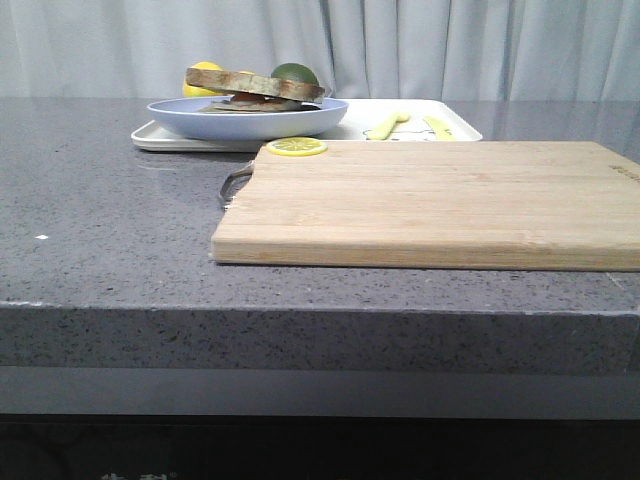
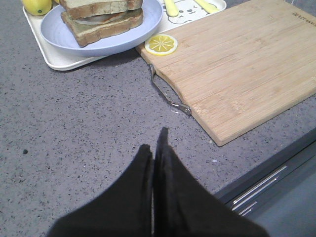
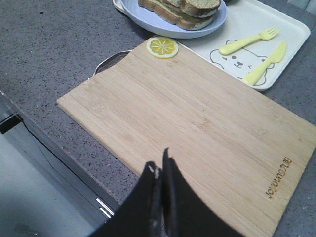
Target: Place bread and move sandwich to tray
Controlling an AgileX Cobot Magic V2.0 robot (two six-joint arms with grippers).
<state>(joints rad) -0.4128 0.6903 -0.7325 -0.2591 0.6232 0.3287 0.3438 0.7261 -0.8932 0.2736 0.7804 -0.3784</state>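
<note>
The sandwich point(image 1: 250, 100) sits on the round pale blue plate point(image 1: 250, 120), and the plate stands on the left part of the white tray point(image 1: 160, 138) at the back. A brown-crusted bread slice point(image 1: 255, 82) lies on top of the stack, slightly tilted. The sandwich also shows in the left wrist view point(image 2: 101, 17) and in the right wrist view point(image 3: 182, 9). My left gripper point(image 2: 157, 140) is shut and empty above the grey counter, well short of the plate point(image 2: 98, 44). My right gripper point(image 3: 160, 160) is shut and empty above the near edge of the cutting board. Neither gripper shows in the front view.
A wooden cutting board point(image 1: 440, 200) with a metal handle point(image 1: 232, 185) lies in front of the tray. A lemon slice point(image 1: 296, 147) rests on its far left corner. A yellow fork point(image 3: 249, 40) and knife point(image 3: 264, 64) lie on the tray. A lemon point(image 1: 203, 75) and a green fruit point(image 1: 295, 73) sit behind the plate.
</note>
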